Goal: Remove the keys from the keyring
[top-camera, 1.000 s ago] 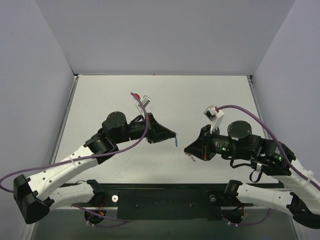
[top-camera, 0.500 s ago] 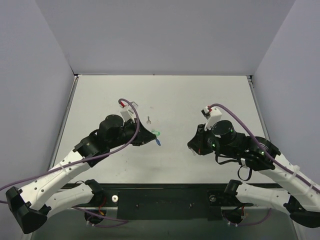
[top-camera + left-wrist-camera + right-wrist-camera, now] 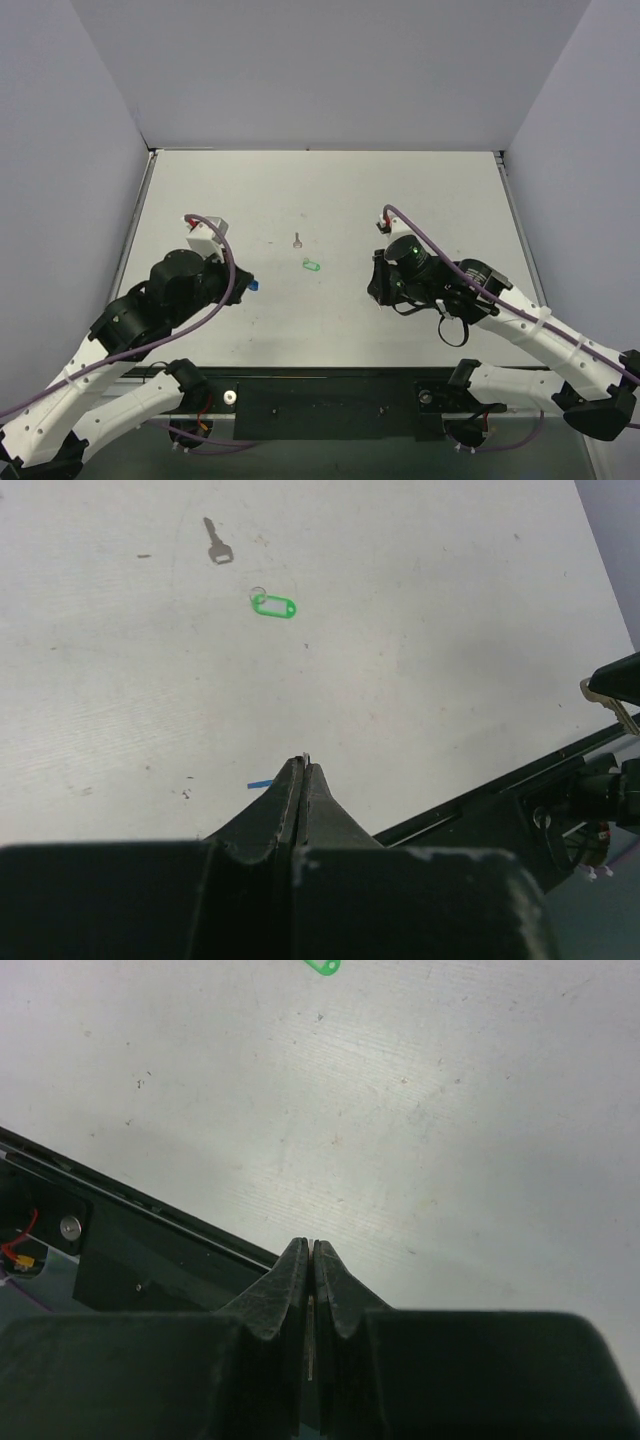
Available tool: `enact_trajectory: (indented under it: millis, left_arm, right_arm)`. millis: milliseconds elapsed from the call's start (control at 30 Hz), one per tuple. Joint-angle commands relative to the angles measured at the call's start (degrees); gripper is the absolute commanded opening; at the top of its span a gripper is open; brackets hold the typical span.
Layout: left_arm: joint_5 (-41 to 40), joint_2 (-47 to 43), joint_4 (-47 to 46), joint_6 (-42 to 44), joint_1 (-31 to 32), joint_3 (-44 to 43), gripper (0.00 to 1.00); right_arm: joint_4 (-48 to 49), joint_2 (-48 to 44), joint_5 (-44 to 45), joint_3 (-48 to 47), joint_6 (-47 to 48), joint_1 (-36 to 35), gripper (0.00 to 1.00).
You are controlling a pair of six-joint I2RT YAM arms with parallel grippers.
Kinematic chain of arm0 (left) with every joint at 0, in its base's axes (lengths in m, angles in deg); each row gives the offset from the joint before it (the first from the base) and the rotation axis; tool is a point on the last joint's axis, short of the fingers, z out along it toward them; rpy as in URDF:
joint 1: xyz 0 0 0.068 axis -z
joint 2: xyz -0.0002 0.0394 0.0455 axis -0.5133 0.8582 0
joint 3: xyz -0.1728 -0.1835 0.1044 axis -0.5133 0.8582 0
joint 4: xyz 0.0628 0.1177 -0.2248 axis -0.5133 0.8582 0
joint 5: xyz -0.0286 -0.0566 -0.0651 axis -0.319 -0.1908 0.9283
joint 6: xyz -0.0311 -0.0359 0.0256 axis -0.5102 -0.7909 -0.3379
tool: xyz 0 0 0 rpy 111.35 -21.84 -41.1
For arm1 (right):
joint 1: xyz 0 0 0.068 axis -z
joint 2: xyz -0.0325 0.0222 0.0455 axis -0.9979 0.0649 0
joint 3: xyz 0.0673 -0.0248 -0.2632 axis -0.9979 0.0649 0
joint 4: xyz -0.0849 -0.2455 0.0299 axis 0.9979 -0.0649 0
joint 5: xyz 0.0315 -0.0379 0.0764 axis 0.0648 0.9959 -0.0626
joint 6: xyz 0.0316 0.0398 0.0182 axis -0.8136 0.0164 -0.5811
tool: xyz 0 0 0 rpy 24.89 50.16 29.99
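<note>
One silver key (image 3: 297,240) lies loose on the table; it also shows in the left wrist view (image 3: 215,546). My left gripper (image 3: 250,286) is shut, with the blue keyring (image 3: 254,286) at its tips. In the left wrist view (image 3: 304,764) the blue piece (image 3: 260,783) sticks out beside the left finger and a thin wire shows at the tips. My right gripper (image 3: 376,292) is shut on the second key, a thin silver strip between its jaws (image 3: 311,1330). That key (image 3: 606,692) also shows at the right edge of the left wrist view.
A small green loop (image 3: 311,265) lies on the table between the grippers, just below the loose key; it also shows in the left wrist view (image 3: 273,606) and the right wrist view (image 3: 323,965). The black base bar (image 3: 320,400) runs along the near edge.
My left gripper has pulled back to the left with the blue keyring, away from the green loop and the loose key. My right gripper has shifted slightly left and farther, still shut.
</note>
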Motion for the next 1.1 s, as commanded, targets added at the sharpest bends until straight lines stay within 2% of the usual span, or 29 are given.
enact_trajectory:
  millis: [0,200,433,567,800,1067]
  left_arm:
    - [-6.0,-5.6,1.6,3.9,-0.3,2.9,0.00]
    - [-9.8,-11.4,-0.6,4.1,-0.3,7.8,0.00]
    - [-10.7,-11.9,-1.9,5.2,-0.5,8.6,0.00]
    - [-10.2,-13.0,-2.3,5.5,-0.5,9.1,0.00]
    - [-10.6,-14.2,-2.5,5.4,-0.5,9.4,0.00]
    - [-10.7,-14.9,-2.5,5.4,-0.5,9.5,0.00]
  right_arm:
    - [2.8,2.1,1.3,1.0,0.5,0.3,0.00]
    - [6.9,6.6,1.6,1.4,1.6,1.0,0.00]
    - [14.9,15.4,-1.8,1.8,0.3,5.5,0.00]
    - [15.9,24.3,-7.2,-1.8,-1.5,10.1,0.00]
    - [16.0,42.0,-10.8,-12.9,-1.1,11.0,0.00]
    - [15.8,51.7,-12.7,-22.1,-2.9,11.7,0.00]
